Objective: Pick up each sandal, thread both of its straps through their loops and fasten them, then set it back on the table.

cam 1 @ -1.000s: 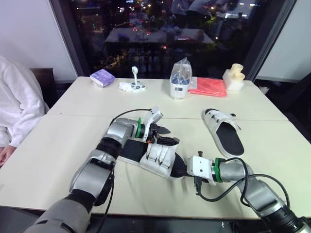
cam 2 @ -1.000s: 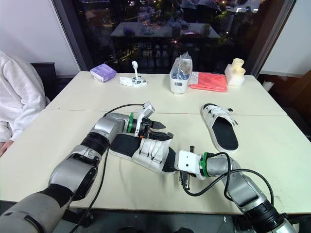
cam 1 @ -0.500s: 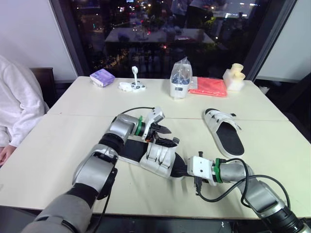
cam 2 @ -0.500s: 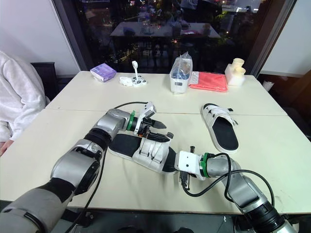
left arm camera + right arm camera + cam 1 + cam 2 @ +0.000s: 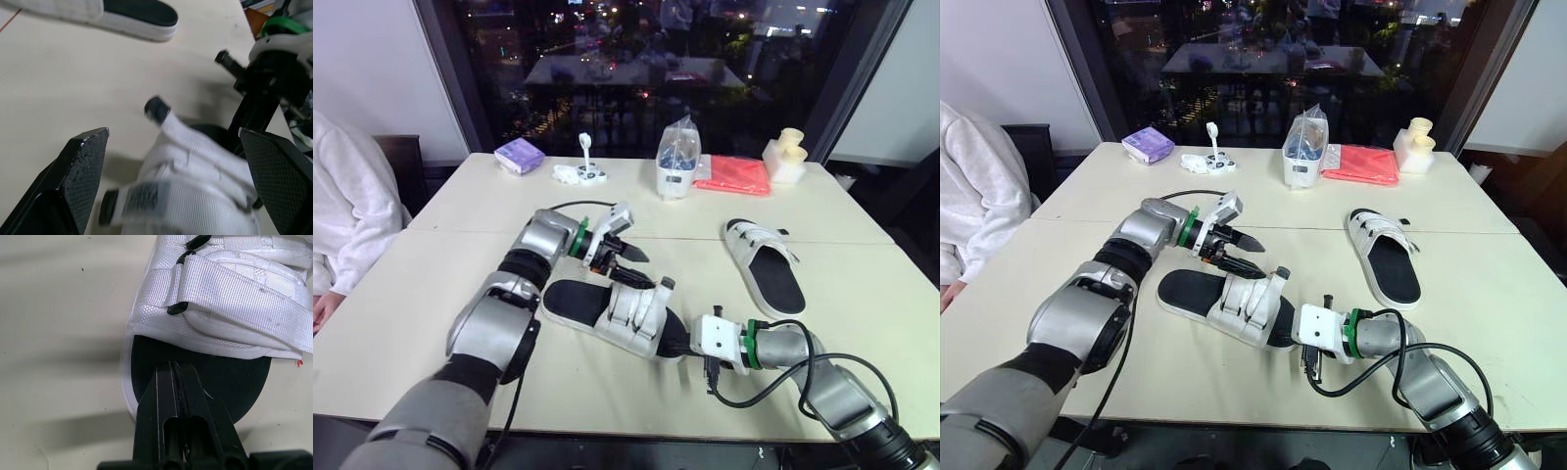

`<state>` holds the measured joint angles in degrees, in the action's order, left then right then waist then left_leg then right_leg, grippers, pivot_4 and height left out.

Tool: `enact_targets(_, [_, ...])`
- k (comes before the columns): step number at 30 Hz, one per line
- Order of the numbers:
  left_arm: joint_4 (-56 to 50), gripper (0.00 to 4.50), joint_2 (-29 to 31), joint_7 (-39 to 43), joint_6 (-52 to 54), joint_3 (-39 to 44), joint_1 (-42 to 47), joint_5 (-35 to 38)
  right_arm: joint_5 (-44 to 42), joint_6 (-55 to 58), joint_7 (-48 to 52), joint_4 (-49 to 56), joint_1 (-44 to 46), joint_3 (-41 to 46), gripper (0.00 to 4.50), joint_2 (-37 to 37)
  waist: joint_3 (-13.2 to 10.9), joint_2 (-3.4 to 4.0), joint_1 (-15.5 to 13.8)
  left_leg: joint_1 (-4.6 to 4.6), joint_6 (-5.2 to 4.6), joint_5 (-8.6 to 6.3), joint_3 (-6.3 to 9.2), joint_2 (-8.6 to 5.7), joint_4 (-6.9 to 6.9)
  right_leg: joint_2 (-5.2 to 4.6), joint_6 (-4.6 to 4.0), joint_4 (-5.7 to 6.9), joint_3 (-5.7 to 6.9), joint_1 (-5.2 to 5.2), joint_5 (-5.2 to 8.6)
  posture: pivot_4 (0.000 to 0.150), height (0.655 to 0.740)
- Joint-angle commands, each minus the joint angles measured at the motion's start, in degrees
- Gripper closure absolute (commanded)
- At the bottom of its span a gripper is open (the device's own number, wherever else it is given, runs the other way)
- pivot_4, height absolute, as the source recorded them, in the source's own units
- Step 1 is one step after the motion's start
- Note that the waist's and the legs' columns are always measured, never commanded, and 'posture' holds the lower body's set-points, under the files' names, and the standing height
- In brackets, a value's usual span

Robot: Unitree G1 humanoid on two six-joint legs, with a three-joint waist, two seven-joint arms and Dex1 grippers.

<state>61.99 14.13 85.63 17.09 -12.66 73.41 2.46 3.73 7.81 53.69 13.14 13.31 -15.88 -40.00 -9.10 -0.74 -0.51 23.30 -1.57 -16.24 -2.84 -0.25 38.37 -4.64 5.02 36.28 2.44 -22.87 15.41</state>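
Note:
The near sandal [image 5: 578,302], black sole with white straps [image 5: 632,307], lies on the table [image 5: 431,294] in the middle. One strap end with a black tip [image 5: 157,108] stands up loose. My left gripper [image 5: 639,267] hovers open just behind the straps, nothing between its fingers [image 5: 78,176]. My right gripper [image 5: 173,369] is shut, its tips lying on the black insole at the sandal's toe, seen also in the head view [image 5: 683,341]. The second sandal [image 5: 764,266] rests flat to the right, straps closed.
At the back stand a clear bag on a white box [image 5: 675,162], a red cloth [image 5: 732,174], a cream object [image 5: 785,155], a purple packet [image 5: 519,155] and small white parts [image 5: 579,174]. A person's white sleeve [image 5: 342,206] is at the left edge.
My left gripper has drawn back from the straps toward the far left and stands off them. One strap end now sticks up free. The right arm has stayed put.

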Motion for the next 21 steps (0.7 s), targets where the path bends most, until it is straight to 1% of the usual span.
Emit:
enact_targets(1, [2.66,0.05,-2.05,-1.42,-1.44,0.27,2.63,-1.22,1.94,1.77,-0.11,-1.73,-1.33,-1.13,4.50,-0.76,0.00,0.00,0.00,0.00,0.00,0.00,0.00,0.00,0.00,0.00,0.01,0.01,0.00,0.00,0.00,0.150,0.7400])
enact_targets(9, [7.91,0.05,-6.39,-5.05,-2.63,0.73,3.30,-3.56,2.02,2.05,-0.51,-1.15,-1.98,-1.09,4.50,-0.98,0.00,-0.01,-0.05,0.02,0.00,0.00,0.00,0.00,0.02,0.02,0.03,0.04,0.04,-0.02,-0.01,0.150,0.7400])
enact_targets(15, [9.11,0.05,-7.92,-6.55,-2.80,1.89,3.58,-3.67,2.11,2.24,-0.68,-1.04,-2.09,-1.03,4.50,-0.85,0.00,-0.01,-0.10,0.01,-0.02,-0.01,0.00,0.00,0.08,0.01,0.03,0.04,0.04,0.00,-0.01,0.150,0.7400])
enact_targets(18, [9.27,0.85,-7.98,-6.61,-2.94,2.13,3.60,-3.78,2.14,2.36,-0.71,-0.99,-2.11,-0.99,4.50,-0.78,0.00,0.00,-0.09,0.02,-0.06,-0.03,0.01,0.01,0.21,0.01,0.04,0.08,0.04,0.04,-0.01,0.150,0.7400])
enact_targets(20, [9.16,1.74,-7.88,-6.16,-3.08,2.47,3.46,-3.63,2.17,2.33,-0.74,-0.96,-2.22,-0.98,4.50,-0.79,0.00,0.00,-0.09,0.06,-0.13,-0.07,0.03,0.06,0.43,0.03,0.05,0.15,0.04,0.07,-0.01,0.150,0.7400])
enact_targets(21, [9.10,2.35,-7.78,-6.02,-3.15,2.56,3.36,-3.62,2.16,2.34,-0.76,-0.94,-2.23,-0.98,4.50,-0.77,0.00,0.00,-0.09,0.08,-0.16,-0.10,0.03,0.06,0.52,0.03,0.05,0.18,0.04,0.08,-0.01,0.150,0.7400])
